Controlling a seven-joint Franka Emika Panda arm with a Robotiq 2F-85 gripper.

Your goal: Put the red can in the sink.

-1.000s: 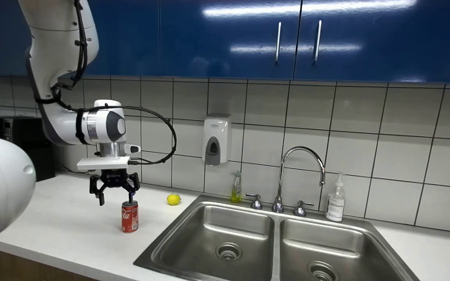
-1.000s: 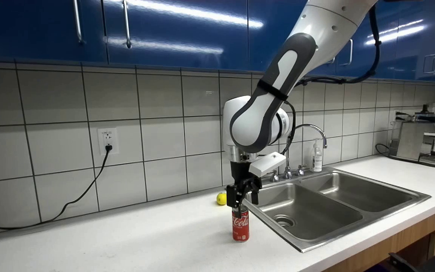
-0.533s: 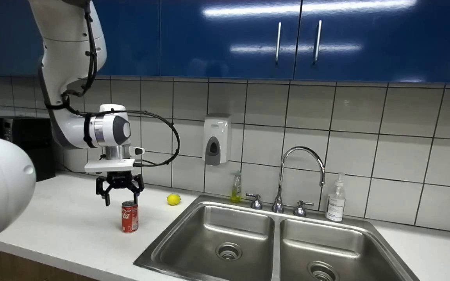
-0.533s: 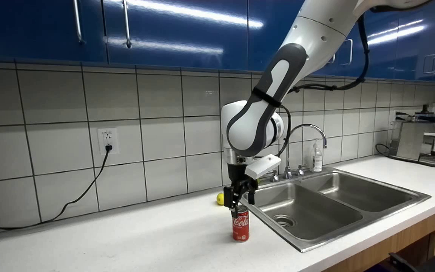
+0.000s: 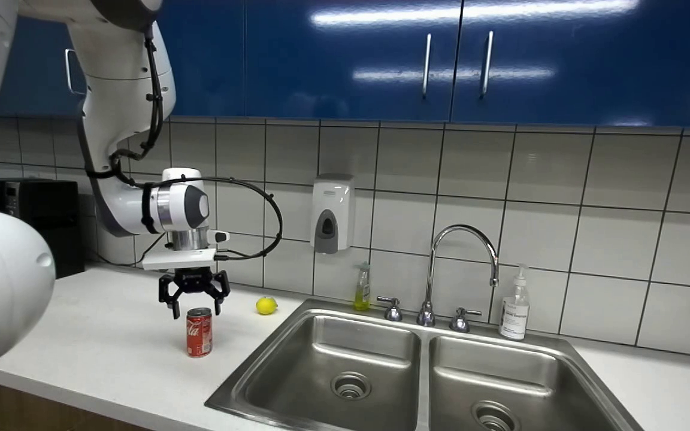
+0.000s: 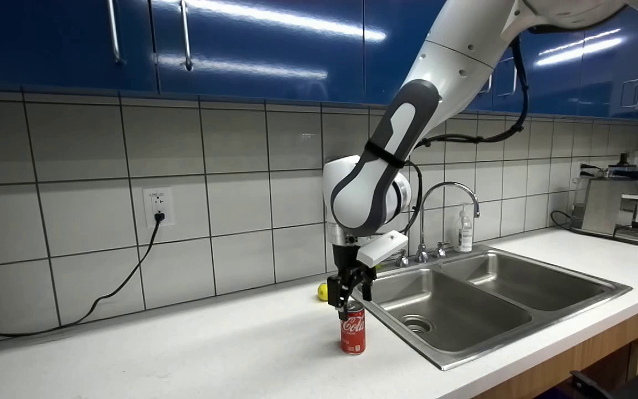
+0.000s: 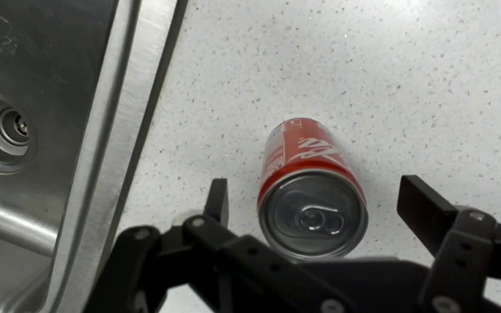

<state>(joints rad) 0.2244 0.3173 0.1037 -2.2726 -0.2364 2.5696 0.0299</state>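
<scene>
The red can [image 5: 199, 335] stands upright on the white counter in both exterior views, left of the sink [image 5: 315, 413]. It also shows in the other camera's picture as a red can [image 6: 353, 335]. In the wrist view the can [image 7: 305, 150] shows its silvery top between the two fingers. My gripper [image 5: 196, 306] is open and empty, with its fingertips at about the height of the can's top, one on each side and apart from it. The gripper [image 7: 316, 195] hides part of the can's near rim in the wrist view. The sink's left basin shows its drain [image 5: 351, 386].
A yellow round object [image 5: 266, 306] lies behind the can near the wall. A curved chrome faucet [image 5: 435, 269], a yellow-green bottle [image 5: 362, 287] and a pump bottle [image 5: 515, 305] stand along the sink's back. A coffee machine [image 6: 612, 208] stands beyond the sink.
The arm has moved toward the sink side and slightly down, bringing the open gripper from beside the can to over it, fingers on either side. The can has not moved.
</scene>
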